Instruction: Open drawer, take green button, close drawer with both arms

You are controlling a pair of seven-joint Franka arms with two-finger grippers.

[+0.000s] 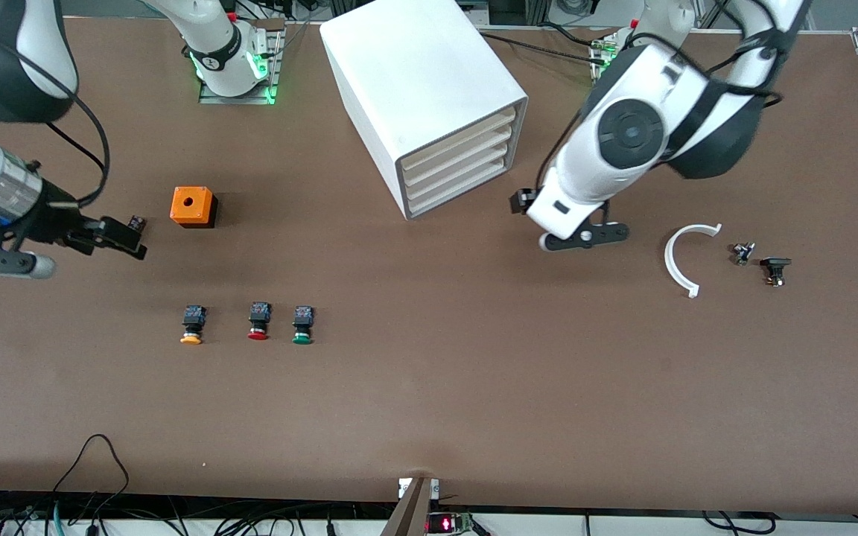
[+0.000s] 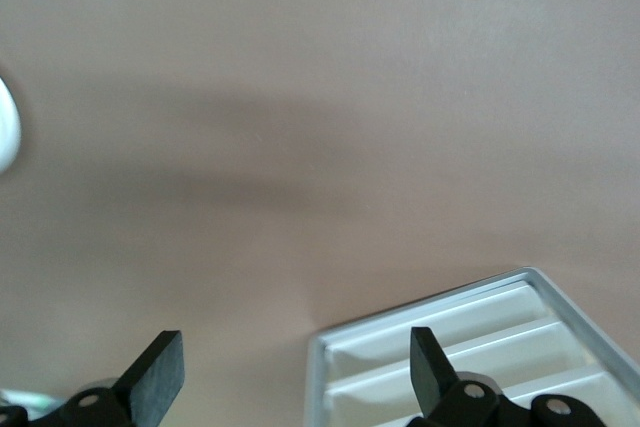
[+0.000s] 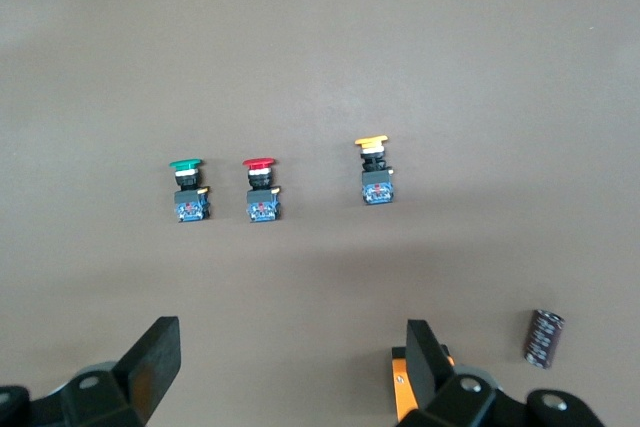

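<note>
Drawer: shut, one of four in cabinet; front faces 5 o'clock.
Left gripper: spread, empty, at 4 o'clock of drawer; nearer arm.
Button: on table, green cap toward camera.
Right gripper: spread, empty, 10 o'clock of button.

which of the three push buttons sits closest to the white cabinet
The green-capped button. It ends the row on the side toward the cabinet; the red-capped button is in the middle, the orange-yellow-capped button farthest.
</note>
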